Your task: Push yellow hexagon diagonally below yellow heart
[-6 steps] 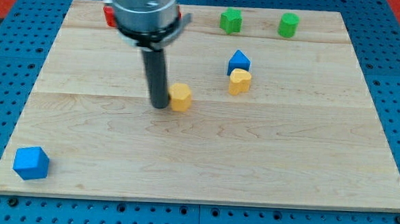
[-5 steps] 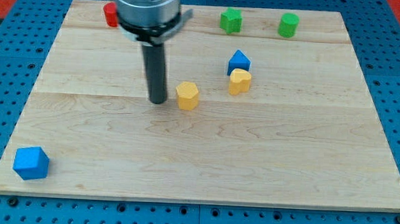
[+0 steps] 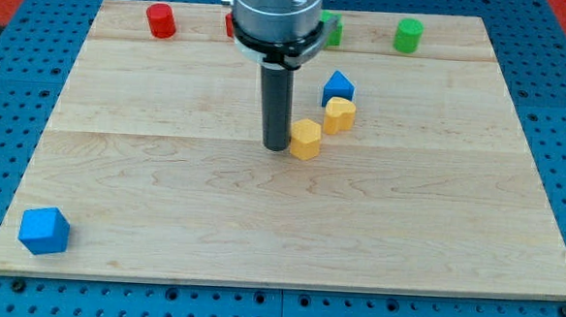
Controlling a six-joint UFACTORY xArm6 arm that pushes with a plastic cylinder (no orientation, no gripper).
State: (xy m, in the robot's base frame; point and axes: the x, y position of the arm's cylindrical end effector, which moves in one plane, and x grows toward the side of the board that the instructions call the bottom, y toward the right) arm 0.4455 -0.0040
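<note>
Yellow hexagon (image 3: 306,138) rightward (nearer yellow heart (image 3: 340,114))

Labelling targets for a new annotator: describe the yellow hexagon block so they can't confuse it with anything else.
Start at the light wooden board and find the dark rod near its middle. The yellow hexagon block sits right against my tip, on the tip's right in the view. The yellow heart block lies just up and right of it, under the blue block; the hexagon has flat facets, not rounded lobes.
</note>
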